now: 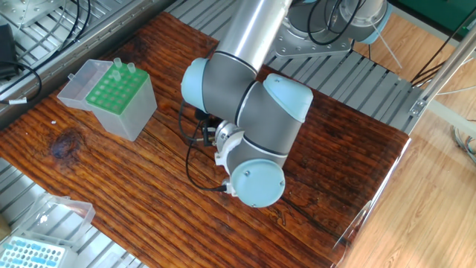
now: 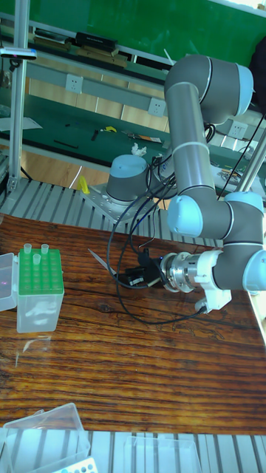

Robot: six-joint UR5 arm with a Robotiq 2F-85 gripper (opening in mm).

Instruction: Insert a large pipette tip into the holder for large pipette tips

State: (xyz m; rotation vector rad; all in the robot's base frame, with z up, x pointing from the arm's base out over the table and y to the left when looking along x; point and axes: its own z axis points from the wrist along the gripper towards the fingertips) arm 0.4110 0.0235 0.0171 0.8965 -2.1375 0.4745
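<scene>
Setting, as we recorded it: a dark, strongly grained wooden tabletop (image 1: 111,186) lay on a ribbed aluminium frame (image 1: 372,82). We noted pale wood-plank flooring (image 1: 439,186) to one side. Behind the table we saw a long green-topped workbench (image 2: 66,126) with a row of white wall sockets (image 2: 74,83) on a grey panel, under a green board (image 2: 111,22). Lighting was even and bright.
</scene>
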